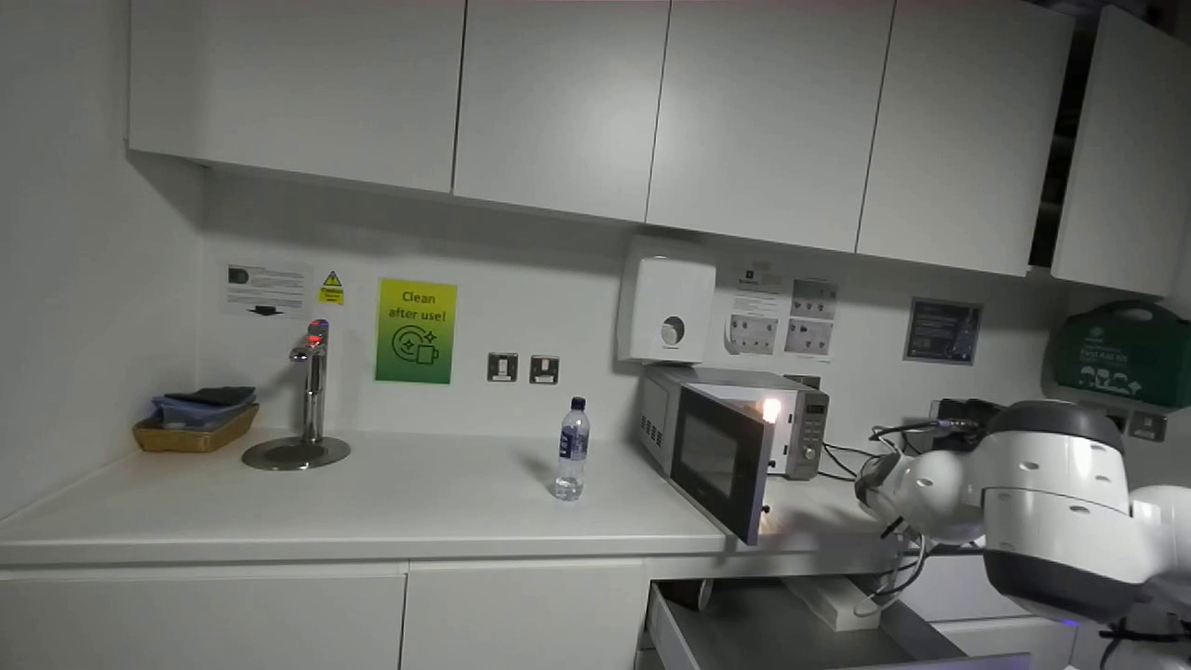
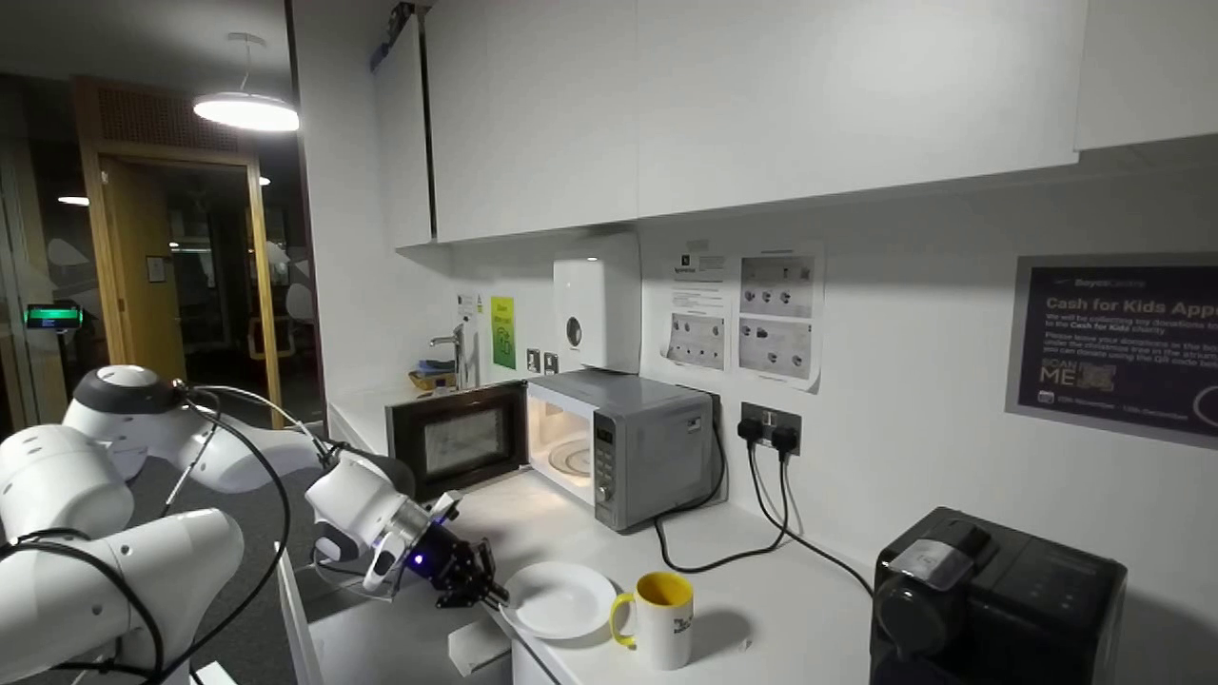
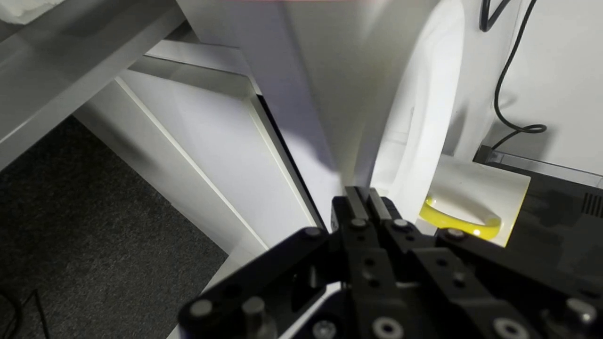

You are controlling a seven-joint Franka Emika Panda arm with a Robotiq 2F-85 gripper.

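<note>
My gripper [image 2: 499,599] points down at the near rim of a white plate [image 2: 561,599] at the counter's front edge. In the wrist view the two fingertips [image 3: 362,189] are nearly together, with a thin grey edge between them that looks like the plate's rim. The plate [image 3: 438,94] reaches away to their right; its contact with the counter is hidden. A white mug [image 2: 668,628] with a yellow handle and inside stands just beyond the plate; it also shows in the wrist view [image 3: 485,181]. The gripper shows in an exterior view, by the plate.
A drawer [image 1: 744,625] under the counter stands open, with a white box [image 1: 849,609] inside. The microwave [image 2: 657,461] has its door [image 2: 457,442] swung open. A black coffee machine [image 2: 999,609], loose cables [image 2: 714,557] and a water bottle [image 1: 571,458] stand along the counter.
</note>
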